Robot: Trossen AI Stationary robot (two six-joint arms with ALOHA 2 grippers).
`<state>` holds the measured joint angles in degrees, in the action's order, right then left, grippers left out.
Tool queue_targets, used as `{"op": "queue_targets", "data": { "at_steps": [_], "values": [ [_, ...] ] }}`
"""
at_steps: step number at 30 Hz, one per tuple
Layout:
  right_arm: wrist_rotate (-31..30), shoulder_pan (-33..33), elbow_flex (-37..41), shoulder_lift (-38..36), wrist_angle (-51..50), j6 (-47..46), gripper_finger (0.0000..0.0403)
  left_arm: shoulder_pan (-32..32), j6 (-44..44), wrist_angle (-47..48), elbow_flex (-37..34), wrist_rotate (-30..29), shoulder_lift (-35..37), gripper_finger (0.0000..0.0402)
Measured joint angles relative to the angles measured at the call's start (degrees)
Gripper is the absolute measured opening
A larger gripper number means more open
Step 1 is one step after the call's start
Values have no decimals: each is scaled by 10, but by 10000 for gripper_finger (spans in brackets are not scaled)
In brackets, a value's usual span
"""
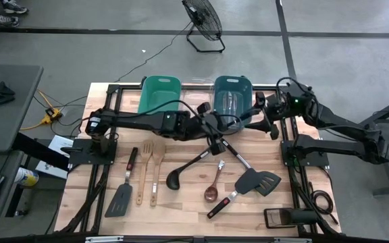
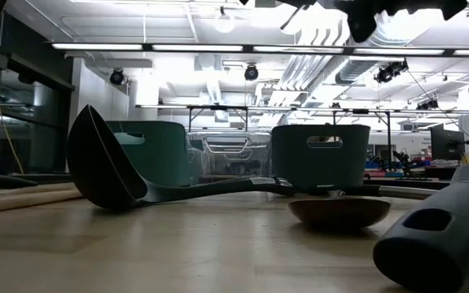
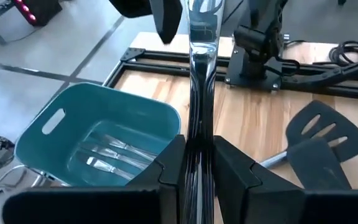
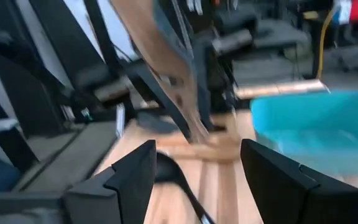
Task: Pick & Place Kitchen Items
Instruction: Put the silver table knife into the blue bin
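My left gripper (image 1: 215, 135) (image 3: 199, 146) hangs over the table's middle, just near of the blue bin (image 1: 233, 79) (image 3: 55, 124), and is shut on a slim silver piece of cutlery (image 3: 201, 74). More silver cutlery (image 3: 104, 155) lies in the blue bin. My right gripper (image 1: 258, 112) (image 4: 197, 155) stands open at the blue bin's right side with nothing between its fingers. On the table lie a black ladle (image 1: 186, 169) (image 2: 104, 171), two wooden spoons (image 1: 148, 175), a black spatula (image 1: 122, 196), a slotted black spatula (image 1: 257, 182) and a brown spoon (image 1: 213, 187). My left gripper pinches the silver piece's shaft (image 3: 199, 127) between its two fingers. The fingers come from the table's left, slanting down, and lie along the piece, which runs on past their tips. The piece is lifted clear of the table; its far end leaves the wrist view.
A green bin (image 1: 161, 81) and a clear bin (image 1: 196, 91) stand left of the blue one along the far edge. A silver utensil with a black handle (image 1: 238, 158) lies near my left gripper. A black frame runs along both table sides. Bare wood shows at the near edge.
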<state>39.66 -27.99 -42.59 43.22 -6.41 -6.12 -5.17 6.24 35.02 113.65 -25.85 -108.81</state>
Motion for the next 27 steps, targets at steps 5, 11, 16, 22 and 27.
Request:
{"op": "queue_targets", "data": {
  "at_steps": [5,11,16,22,27],
  "values": [
    [-3,0,0,16,44,-7,227,5,-11,-34,0,-1,0,52],
    [-2,25,0,52,104,-17,227,12,-34,-70,0,-1,0,52],
    [-26,53,0,69,157,-18,227,14,-34,-77,0,-1,0,52],
    [-41,76,0,87,196,-17,227,14,-34,-84,0,-1,0,52],
    [-67,85,0,96,223,-28,215,14,-30,-84,0,-1,0,52]
  ]
}}
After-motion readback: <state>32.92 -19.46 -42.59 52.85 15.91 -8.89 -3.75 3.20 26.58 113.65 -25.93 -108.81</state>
